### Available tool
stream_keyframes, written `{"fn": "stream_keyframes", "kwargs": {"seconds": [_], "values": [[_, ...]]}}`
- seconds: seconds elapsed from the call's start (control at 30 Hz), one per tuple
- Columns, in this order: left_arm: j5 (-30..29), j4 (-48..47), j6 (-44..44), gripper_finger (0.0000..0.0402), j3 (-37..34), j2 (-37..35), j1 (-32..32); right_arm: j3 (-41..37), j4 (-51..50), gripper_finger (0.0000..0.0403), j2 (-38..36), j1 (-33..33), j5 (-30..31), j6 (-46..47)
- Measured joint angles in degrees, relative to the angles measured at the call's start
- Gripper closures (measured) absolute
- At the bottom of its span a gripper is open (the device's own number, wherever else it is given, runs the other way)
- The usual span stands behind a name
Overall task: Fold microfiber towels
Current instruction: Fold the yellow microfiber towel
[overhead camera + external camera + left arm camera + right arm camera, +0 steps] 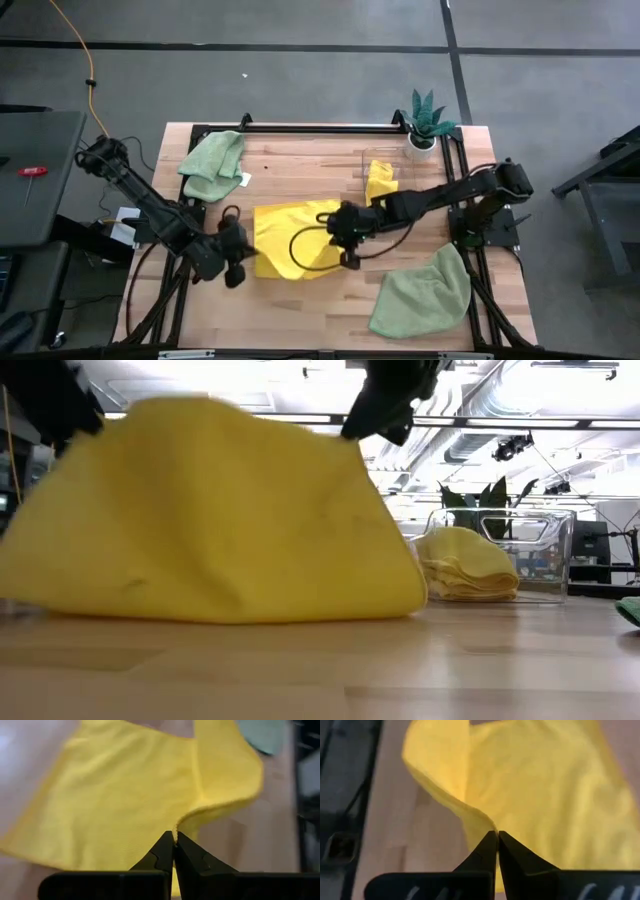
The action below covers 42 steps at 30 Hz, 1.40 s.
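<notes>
A bright yellow microfiber towel (295,240) is at the table's middle. Its near side is raised between both grippers and its lower part (210,605) rests on the wood. My left gripper (174,836) is shut on the towel's left near corner, and my right gripper (497,835) is shut on its right near corner. In the low view the left gripper (65,405) and the right gripper (385,410) stand above the towel's top edge. My left gripper pinches the towel's edge at a corner (176,826) between its two fingertips, slanting down from the table's left. The cloth hangs slack from the hold. My right gripper pinches the opposite corner's edge (491,826) between its fingertips, slanting down from the right. The cloth curls away below it and reaches the table.
A clear bin (375,170) at the far right holds folded yellow towels (465,565), with a potted plant (427,120) behind it. One green towel (213,160) lies at the far left and another (425,290) at the near right.
</notes>
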Motion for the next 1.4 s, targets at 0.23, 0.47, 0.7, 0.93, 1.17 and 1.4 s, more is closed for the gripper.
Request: {"fn": "stream_keyframes", "kwargs": {"seconds": [0.23, 0.47, 0.7, 0.93, 1.17, 1.4], "values": [[-3.49, -7.17, -6.54, 0.0401, -0.04, 1.36, 4.83, 0.0, -4.4, 0.0403, -0.02, -3.54, 7.87, 6.31], [-7.8, -8.75, -12.38, 0.0401, 0.05, 3.83, 10.29, -0.02, -6.83, 0.0403, -0.02, -6.24, 13.32, 10.59], [-7.43, -11.35, -17.07, 0.0401, 0.07, 5.41, 14.17, -0.07, -10.0, 0.0403, 1.3, -8.01, 14.36, 17.57], [-9.65, -13.84, -24.11, 0.0401, -0.52, 6.82, 15.51, -0.07, -9.63, 0.0403, 3.08, -8.66, 14.45, 20.61], [-9.85, -15.57, -26.79, 0.0401, -0.48, 9.85, 16.29, -0.09, -9.43, 0.0403, 3.53, -9.26, 15.56, 20.94], [-11.26, -16.06, -27.11, 0.0401, -0.42, 12.03, 16.38, -0.07, -9.59, 0.0403, 3.82, -10.1, 17.25, 21.99]]}}
